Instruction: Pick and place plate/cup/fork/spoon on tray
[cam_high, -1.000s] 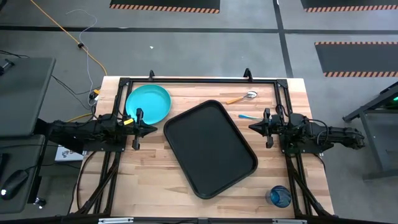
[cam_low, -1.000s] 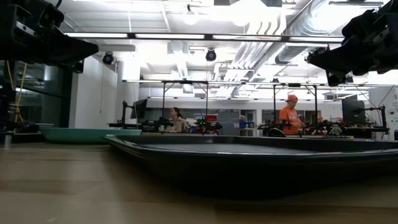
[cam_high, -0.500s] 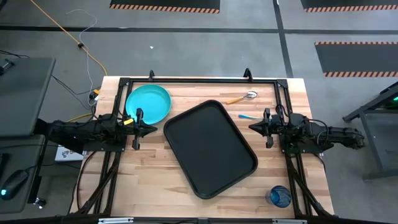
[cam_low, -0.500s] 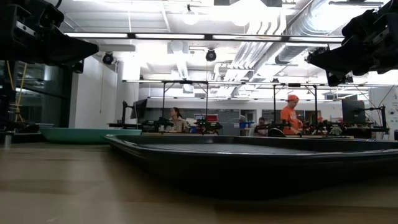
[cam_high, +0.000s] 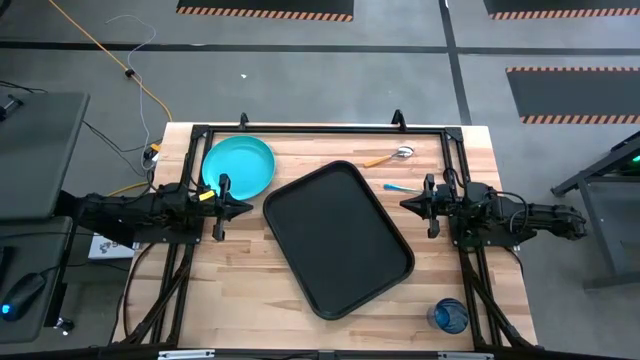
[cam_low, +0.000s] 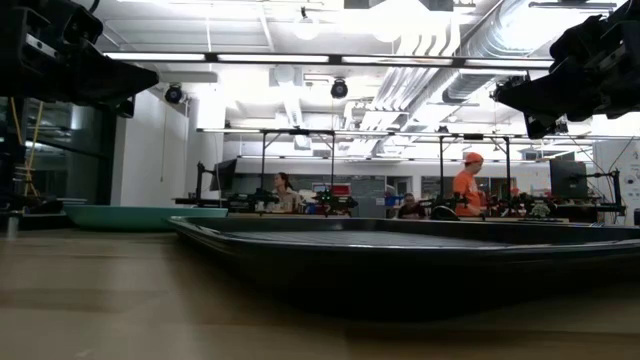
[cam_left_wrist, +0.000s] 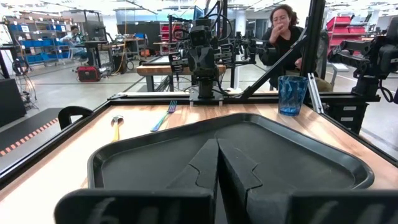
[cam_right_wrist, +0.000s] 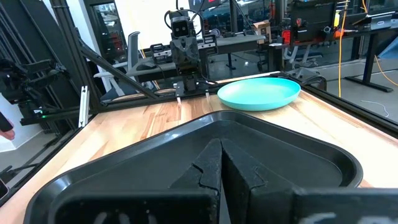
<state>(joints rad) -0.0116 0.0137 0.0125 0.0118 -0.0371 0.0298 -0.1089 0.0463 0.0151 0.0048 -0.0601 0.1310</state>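
Observation:
The black tray lies tilted in the table's middle. The turquoise plate lies at the far left. The orange-handled spoon and the blue fork lie at the far right. The blue cup stands upright at the near right corner. My left gripper is shut and empty, level, at the tray's left, just near of the plate. My right gripper is shut and empty, level, at the tray's right, just near of the fork.
A black frame runs around the table's far and side edges. Bare wood lies at the near left. People sit and stand in the room beyond the table.

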